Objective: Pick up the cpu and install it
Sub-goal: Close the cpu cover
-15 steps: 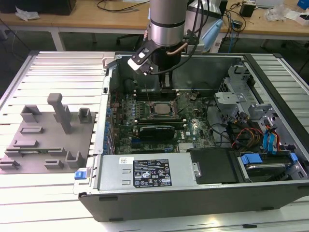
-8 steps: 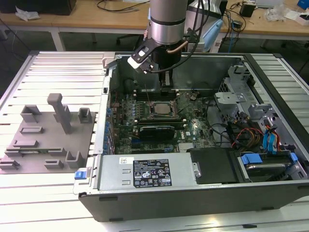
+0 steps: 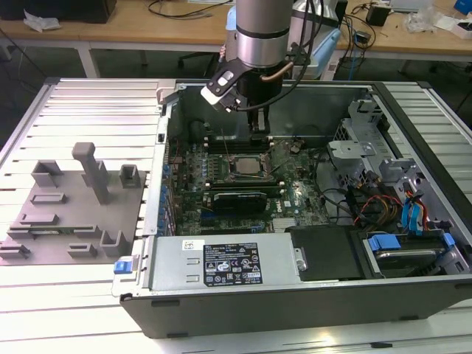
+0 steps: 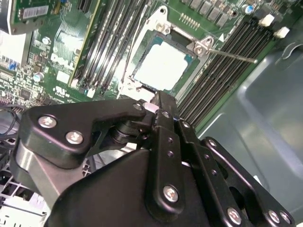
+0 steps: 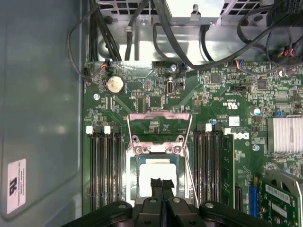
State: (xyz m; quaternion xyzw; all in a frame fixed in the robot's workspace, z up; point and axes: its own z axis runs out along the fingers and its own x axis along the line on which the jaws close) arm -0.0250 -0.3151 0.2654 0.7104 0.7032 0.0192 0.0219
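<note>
While over one socket [image 5: 133, 177] — one gripper [image 5: 162, 183], one cpu [image 5: 150, 171] within.

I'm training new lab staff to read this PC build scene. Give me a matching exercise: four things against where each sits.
Things: 1 cpu; 2 grey fixture; 3 coin battery; 4 gripper.
Places: A outside the case, on the table; B just above the cpu; C in the socket; D on the green board, near black cables.
Pairs: 1-C, 2-A, 3-D, 4-B.
</note>
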